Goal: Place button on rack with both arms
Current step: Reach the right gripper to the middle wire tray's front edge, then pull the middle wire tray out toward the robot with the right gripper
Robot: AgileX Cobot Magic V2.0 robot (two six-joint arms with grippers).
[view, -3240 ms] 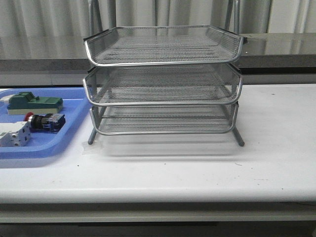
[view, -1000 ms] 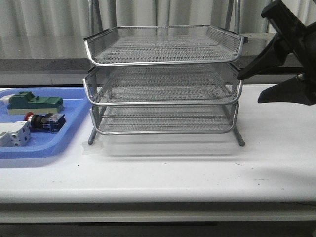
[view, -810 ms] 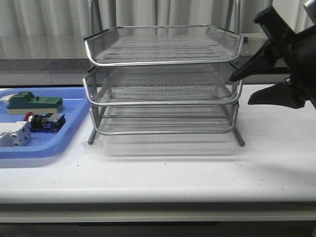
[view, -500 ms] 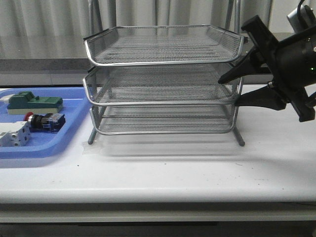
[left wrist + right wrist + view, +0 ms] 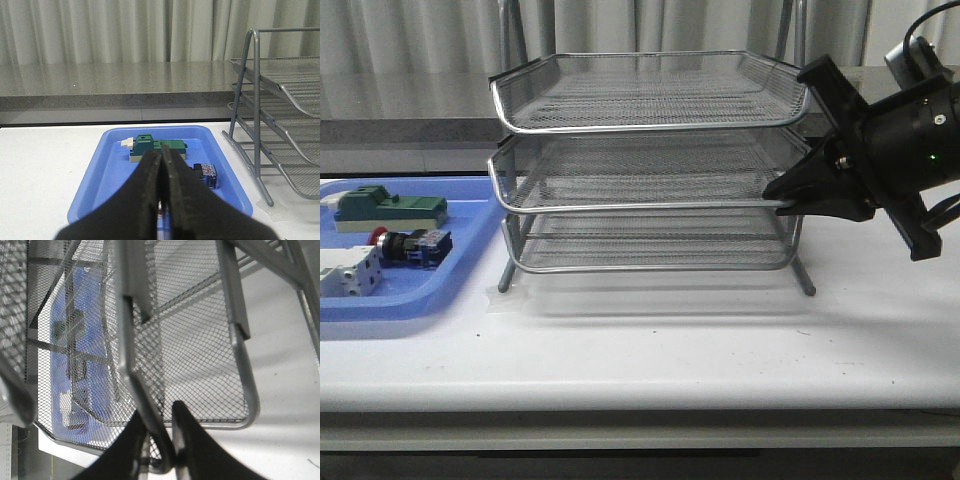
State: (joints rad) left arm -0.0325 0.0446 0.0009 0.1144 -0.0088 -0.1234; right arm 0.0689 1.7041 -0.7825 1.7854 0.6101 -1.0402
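From the front, the rack (image 5: pixel 650 165) stands mid-counter (image 5: pixel 720 340); the right tool (image 5: pixel 782 195) pinches the middle tier's right front corner. The button (image 5: pixel 412 246) lies in the blue tray (image 5: pixel 470 262), beside a green block (image 5: pixel 390 209) and a white block (image 5: pixel 348 272). The left wrist view shows the left tool (image 5: pixel 161 156) closed, empty, above that tray. The right wrist view shows fingers (image 5: pixel 186 435) clamped on the rim wire.

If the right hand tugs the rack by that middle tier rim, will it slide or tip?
Probably slides: the rack stands on thin wire legs on a smooth white table, and its open mesh looks light. It is tall and the right hand grips high on one side, so it may also rock or skew.
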